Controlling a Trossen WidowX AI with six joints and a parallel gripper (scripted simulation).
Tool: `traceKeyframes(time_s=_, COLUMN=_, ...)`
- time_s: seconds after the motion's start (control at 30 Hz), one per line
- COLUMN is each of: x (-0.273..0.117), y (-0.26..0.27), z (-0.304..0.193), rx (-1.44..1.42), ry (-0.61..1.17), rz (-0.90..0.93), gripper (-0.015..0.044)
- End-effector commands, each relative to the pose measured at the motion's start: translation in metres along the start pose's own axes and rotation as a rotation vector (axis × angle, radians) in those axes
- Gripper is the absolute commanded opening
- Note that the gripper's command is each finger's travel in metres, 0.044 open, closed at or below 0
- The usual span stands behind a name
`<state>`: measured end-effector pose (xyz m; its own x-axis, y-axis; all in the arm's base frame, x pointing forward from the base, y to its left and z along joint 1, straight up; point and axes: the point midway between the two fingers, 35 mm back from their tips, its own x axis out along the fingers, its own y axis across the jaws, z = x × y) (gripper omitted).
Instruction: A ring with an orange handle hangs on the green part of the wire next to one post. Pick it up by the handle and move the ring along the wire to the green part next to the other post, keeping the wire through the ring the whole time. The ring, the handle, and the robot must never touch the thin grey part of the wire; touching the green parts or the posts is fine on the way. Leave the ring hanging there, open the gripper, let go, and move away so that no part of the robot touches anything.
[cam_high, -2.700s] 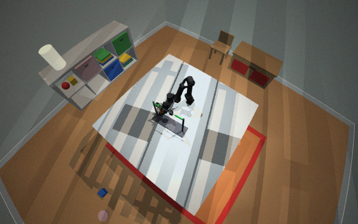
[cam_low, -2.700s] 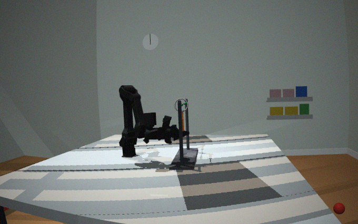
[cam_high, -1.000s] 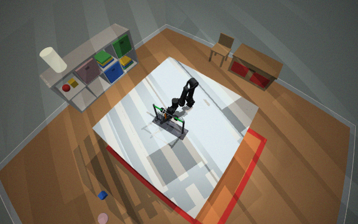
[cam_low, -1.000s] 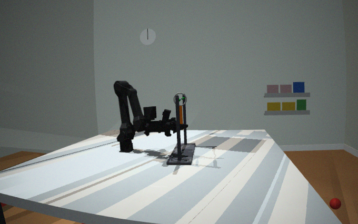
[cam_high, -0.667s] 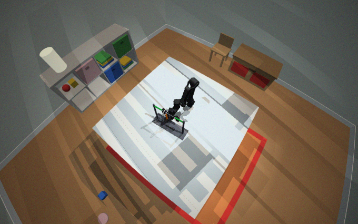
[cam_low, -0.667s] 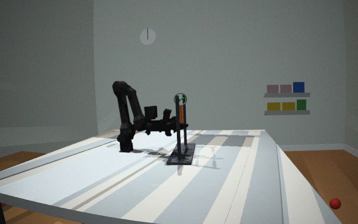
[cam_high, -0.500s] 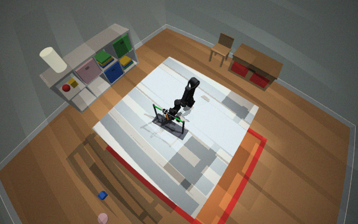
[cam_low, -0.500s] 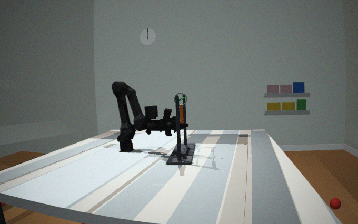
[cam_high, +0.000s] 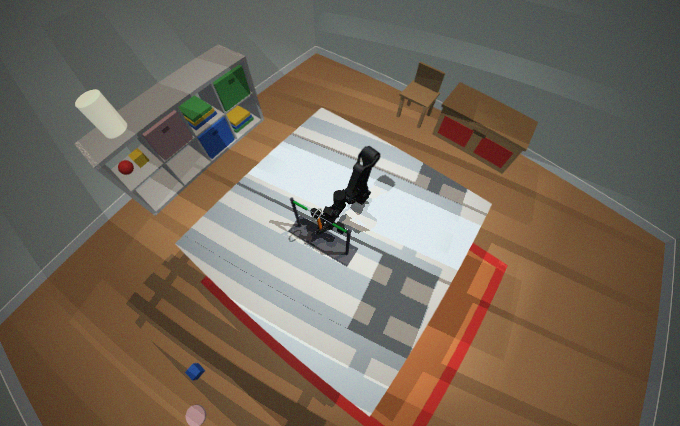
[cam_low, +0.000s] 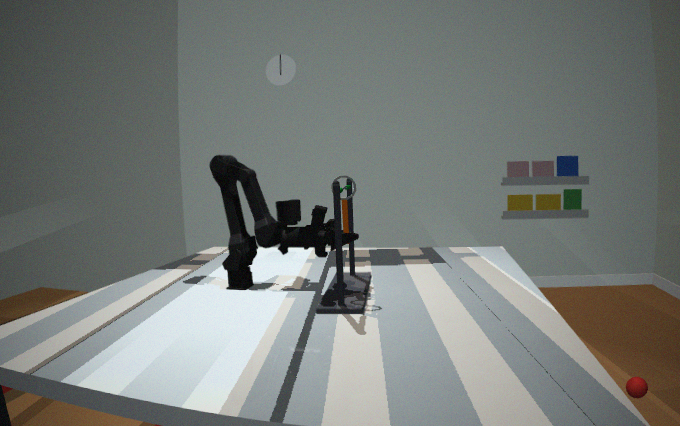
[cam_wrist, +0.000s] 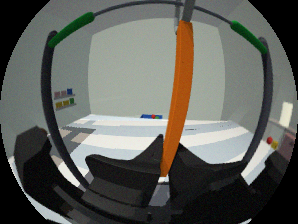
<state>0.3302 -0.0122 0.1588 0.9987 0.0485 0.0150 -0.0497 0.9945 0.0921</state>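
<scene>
Ring (cam_high: 311, 211) (cam_low: 355, 187) (cam_wrist: 188, 10) sits around the thin grey wire (cam_wrist: 135, 4), between the right green part (cam_high: 300, 205) (cam_low: 341, 190) (cam_wrist: 248, 36) and the left green part (cam_high: 340, 227) (cam_low: 347, 187) (cam_wrist: 71, 29), nearer the right one. Whether it touches the grey is too fine to resolve. Handle (cam_high: 320, 223) (cam_low: 345, 215) (cam_wrist: 183, 85) hangs below the ring, close to upright. Gripper (cam_high: 320, 229) (cam_low: 351, 236) (cam_wrist: 164, 137) is narrow and closed on the handle's lower end. Judged reason for the low hold: it keeps the fingers well below the wire while the ring rides above. Ring plane lies roughly across the wire, presumably to leave room all round during travel. Arm (cam_high: 358, 178) (cam_low: 233, 210): rises from its foot on the worktop (cam_high: 301, 280) (cam_low: 431, 351) (cam_wrist: 215, 145), folds at a high elbow, drops to the wrist, then reaches nearly level between the posts. Step in hand judged as mid-transfer; destination side not determined. Next move should follow the wire's curve, ring centred; tilt or a height error could cause grey contact. Release only over green.
</scene>
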Motion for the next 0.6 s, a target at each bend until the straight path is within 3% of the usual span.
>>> traceKeyframes(time_s=0.0, x=0.000, y=0.001, z=0.000, rx=-0.029, ry=0.002, rz=0.014, gripper=-0.0150)
traceKeyframes(time_s=0.57, x=-0.010, y=-0.005, z=0.002, rx=-0.190, ry=0.087, rz=0.091, gripper=-0.0150)
